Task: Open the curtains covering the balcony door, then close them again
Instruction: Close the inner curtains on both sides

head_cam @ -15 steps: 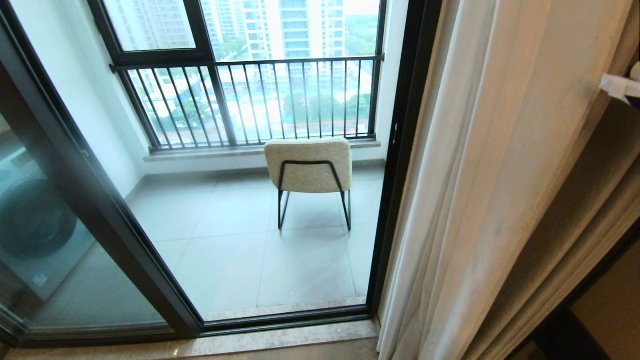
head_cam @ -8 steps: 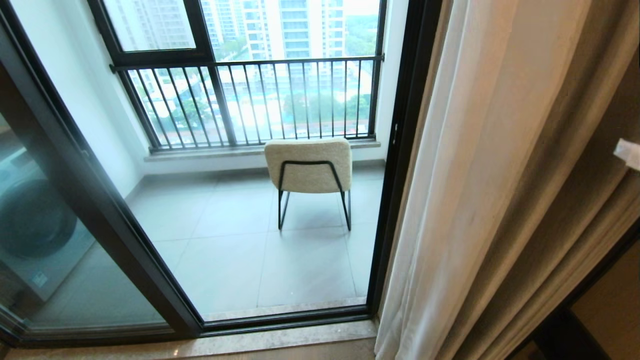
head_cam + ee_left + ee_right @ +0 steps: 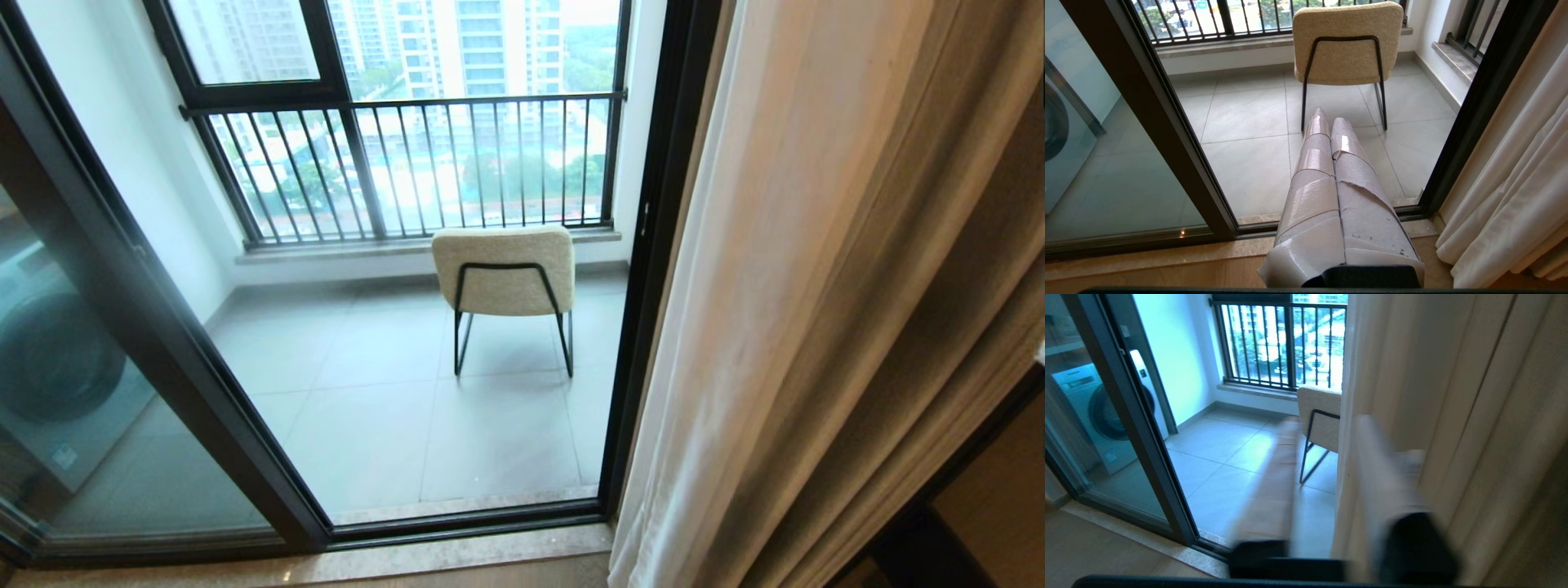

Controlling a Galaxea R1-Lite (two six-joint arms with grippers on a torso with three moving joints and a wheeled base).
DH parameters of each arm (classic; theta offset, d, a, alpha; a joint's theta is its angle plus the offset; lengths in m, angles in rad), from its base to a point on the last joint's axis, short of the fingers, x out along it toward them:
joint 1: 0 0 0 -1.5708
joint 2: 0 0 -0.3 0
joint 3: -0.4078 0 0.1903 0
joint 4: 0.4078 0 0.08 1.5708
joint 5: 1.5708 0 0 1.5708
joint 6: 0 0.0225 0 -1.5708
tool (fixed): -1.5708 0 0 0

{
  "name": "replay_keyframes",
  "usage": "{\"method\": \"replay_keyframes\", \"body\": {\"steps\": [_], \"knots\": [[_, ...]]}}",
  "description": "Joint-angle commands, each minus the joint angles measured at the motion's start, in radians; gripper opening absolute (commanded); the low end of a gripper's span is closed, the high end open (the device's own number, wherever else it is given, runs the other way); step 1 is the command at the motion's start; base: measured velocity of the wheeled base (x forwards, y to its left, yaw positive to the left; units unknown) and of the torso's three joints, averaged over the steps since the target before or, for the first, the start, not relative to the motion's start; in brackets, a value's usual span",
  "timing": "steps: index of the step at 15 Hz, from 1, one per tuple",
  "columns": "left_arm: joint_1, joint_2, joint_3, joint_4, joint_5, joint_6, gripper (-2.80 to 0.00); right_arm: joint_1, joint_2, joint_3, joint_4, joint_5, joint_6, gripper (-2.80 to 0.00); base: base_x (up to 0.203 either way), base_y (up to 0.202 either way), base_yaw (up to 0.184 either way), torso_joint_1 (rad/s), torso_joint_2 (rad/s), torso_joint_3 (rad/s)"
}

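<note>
The sheer white curtains (image 3: 759, 327) hang bunched at the right of the doorway, next to a thicker beige drape (image 3: 971, 269). The balcony door (image 3: 163, 351) stands uncovered, its dark frame and glass panel on the left and the opening onto the balcony in the middle. My right gripper (image 3: 1329, 422) is in front of the curtains' (image 3: 1412, 375) right part. Its fingers are blurred and stand apart, and the fabric's edge shows in the gap; I cannot tell if it touches. My left gripper (image 3: 1329, 122) is shut and empty, pointing at the doorway, with the curtains (image 3: 1506, 204) to its right.
A beige chair (image 3: 504, 269) on black legs stands on the tiled balcony floor before the black-barred railing window (image 3: 408, 163). A washing machine (image 3: 57, 367) shows behind the left glass panel. A stone threshold (image 3: 457, 555) runs along the door's foot.
The right gripper's white tip has dropped down the head view's right edge and is almost out of it. The curtains have swayed a little. The left arm has not moved.
</note>
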Motion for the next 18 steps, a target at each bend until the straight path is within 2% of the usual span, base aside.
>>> {"method": "replay_keyframes", "body": {"steps": [1, 4, 10, 14, 18], "knots": [[0.0, 0.001, 0.0, 0.0, 0.0, 0.001, -2.8, 0.041, -0.087, 0.042, 0.036, -0.05, -0.024, -2.8, 0.0, 0.0, 0.0, 0.0, 0.0, 0.0], [0.0, 0.0, 0.0, 0.0, 0.0, 0.0, -2.8, 0.074, -0.205, 0.083, 0.149, -0.143, -0.075, -2.8, 0.0, 0.0, 0.0, 0.0, 0.0, 0.0], [0.0, 0.0, 0.0, 0.0, 0.0, 0.0, -2.8, 0.08, -0.492, 0.22, 0.319, -0.293, -0.141, -2.8, 0.0, 0.0, 0.0, 0.0, 0.0, 0.0], [0.0, 0.0, 0.0, 0.0, 0.0, 0.001, -2.8, 0.112, -0.632, 0.243, 0.504, -0.419, -0.186, -2.8, 0.0, 0.0, 0.0, 0.0, 0.0, 0.0], [0.0, 0.0, 0.0, 0.0, 0.0, 0.001, -2.8, 0.124, -0.739, 0.244, 0.708, -0.449, -0.205, -2.8, 0.0, 0.0, 0.0, 0.0, 0.0, 0.0]]}}
